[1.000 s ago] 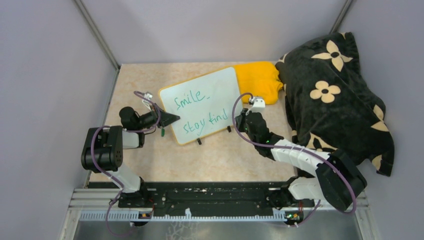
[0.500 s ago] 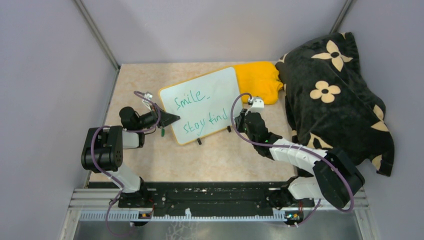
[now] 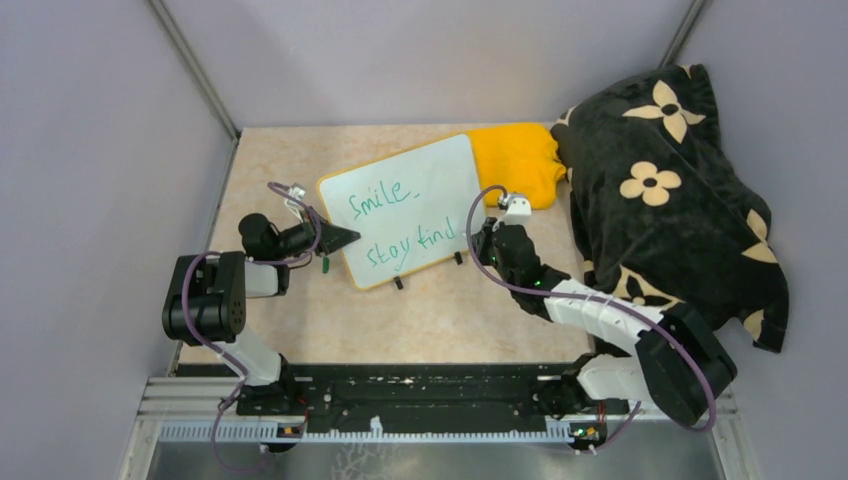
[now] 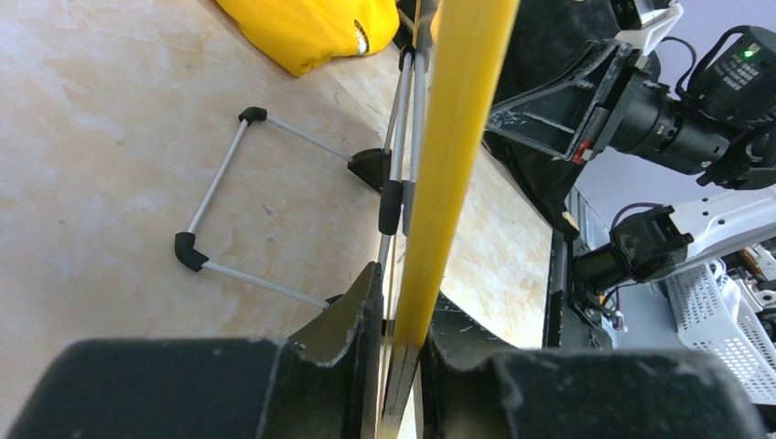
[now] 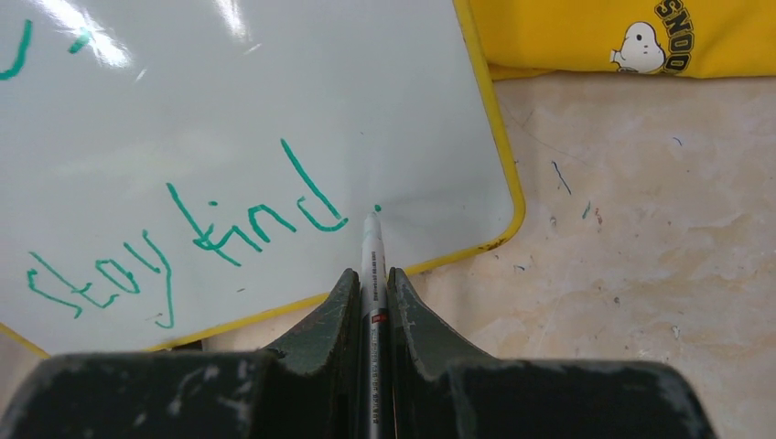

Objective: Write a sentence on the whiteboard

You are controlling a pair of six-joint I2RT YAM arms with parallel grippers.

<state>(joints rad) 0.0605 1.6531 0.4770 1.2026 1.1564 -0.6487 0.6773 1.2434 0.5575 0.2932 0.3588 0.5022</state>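
Observation:
The whiteboard (image 3: 425,180) stands tilted on its wire feet at mid table, its yellow rim (image 4: 458,137) running edge-on through the left wrist view. The sentence (image 3: 405,225) is on it in green, "Smile" above "stay kind" (image 5: 210,238). My left gripper (image 3: 350,237) is shut on the board's left edge, with the rim pinched between its fingers (image 4: 400,311). My right gripper (image 3: 478,240) is shut on a grey marker (image 5: 371,265). The marker's tip sits at the board's lower right, just right of the "d", beside a small green dot.
A folded yellow cloth (image 3: 520,160) lies behind the board's right corner. A black blanket with cream flowers (image 3: 670,190) fills the right side. A small green cap (image 3: 325,264) lies on the table near the left gripper. Grey walls enclose the table.
Almost nothing: the right arm's elbow has shifted a little, and both grippers keep their holds.

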